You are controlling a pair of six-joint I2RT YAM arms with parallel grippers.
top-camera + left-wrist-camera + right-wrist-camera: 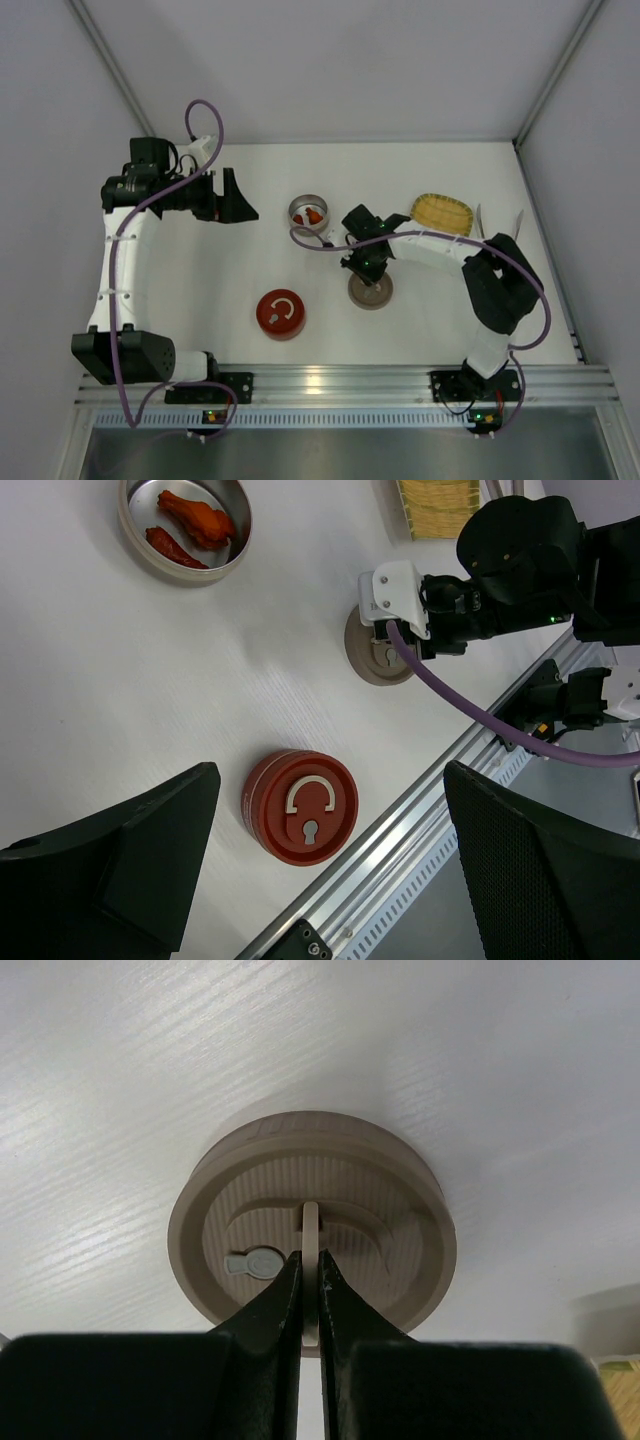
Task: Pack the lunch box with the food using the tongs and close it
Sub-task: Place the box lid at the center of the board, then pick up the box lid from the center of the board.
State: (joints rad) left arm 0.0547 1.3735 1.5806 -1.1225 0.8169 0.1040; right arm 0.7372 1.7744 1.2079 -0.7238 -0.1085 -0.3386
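White table (200, 300), seen from above. L gripper (243, 195) hangs wide open, holding nothing, far left. R gripper (309, 1260) is clenched on the thin upright handle of beige lid (380, 1250), mid-table. Yellow tray (441, 212) sits at back right. Red lid (281, 314) lies near the front. Round metal tin (128, 530) at back centre holds orange-red food (198, 515).

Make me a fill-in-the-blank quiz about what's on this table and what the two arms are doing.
1. The right gripper is shut on the thin handle of the ____ lid.
2. The left gripper hangs above the table with its jaws ____.
3. The metal bowl holds ____ reddish food pieces.
4. The red container sits nearer the ____ arm's base.

Missing words: beige; open; two; left.
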